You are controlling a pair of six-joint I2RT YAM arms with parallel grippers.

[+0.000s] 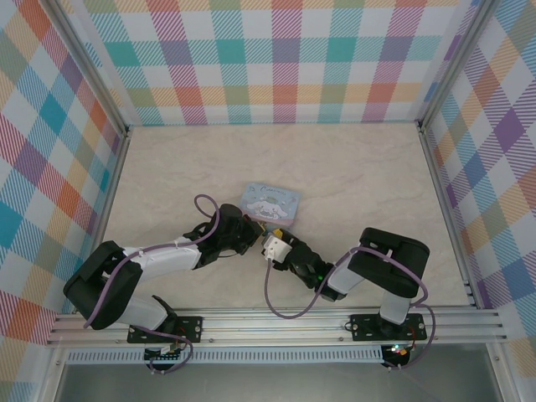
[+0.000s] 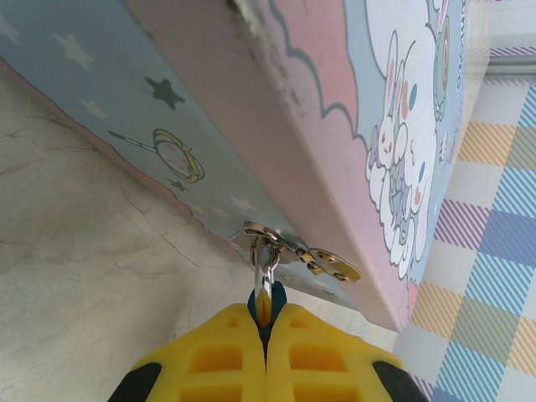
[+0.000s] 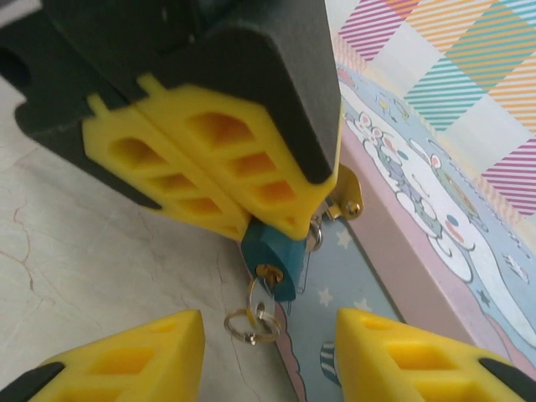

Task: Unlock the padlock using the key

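Padlock (image 3: 272,255) count: just one, a tiny thing with a dark teal, rounded, smooth-looking body and a thin silver wire shackle. It hangs off the metal hasp (image 2: 289,249) at the edge of the single tin (image 1: 270,201), which sits around the middle of the pale marble-look table (image 1: 352,167).

One key (image 3: 269,272) too, as far as I can make out: a small brass-coloured bit sitting at the bottom end of the lock body, with what looks like two thin silver wire rings (image 3: 249,325) linked and dangling under it.

Two grippers, both with chunky yellow ribbed fingers on black housings. The left gripper (image 2: 266,318) has its fingers pressed together on the teal body, pinching it right below the shackle. The right gripper (image 3: 270,331) is spread apart, with the rings hanging between its two fingertips and touching neither.

The tin is a flat rectangle, pastel blue and pink, printed with a white cartoon bunny, clouds and little stars. The hasp looks silver with a gold-toned plate and small rivets.
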